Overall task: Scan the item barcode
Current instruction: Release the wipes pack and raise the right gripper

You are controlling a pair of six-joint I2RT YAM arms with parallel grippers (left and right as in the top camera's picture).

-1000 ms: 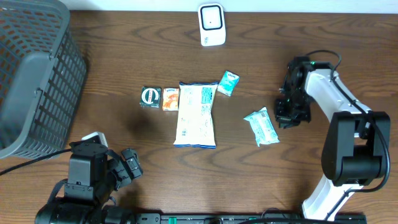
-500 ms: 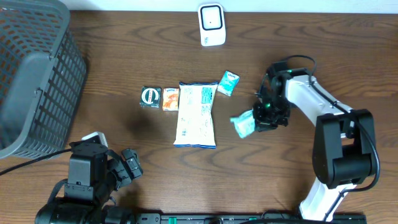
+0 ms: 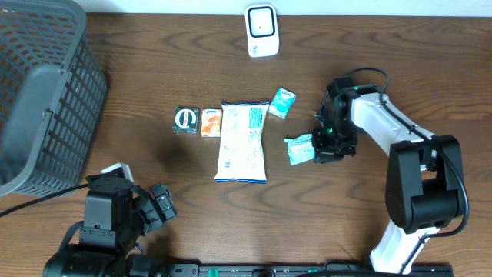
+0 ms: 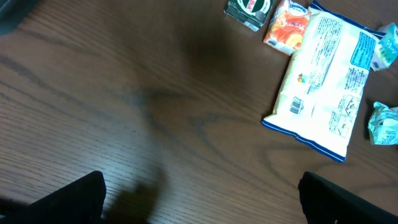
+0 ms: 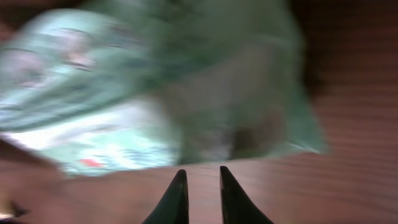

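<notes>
Shifted left since a second ago: green snack packet (image 3: 300,148) on table beside white bag (image 3: 242,142), just ahead of right gripper (image 5: 199,196), nearly closed, empty. Left gripper (image 4: 202,199) gapes wide.

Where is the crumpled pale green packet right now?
Overhead view, right of centre: the pale green packet sits between the large white bag and the right pincer, just below the small blue packet.
</notes>
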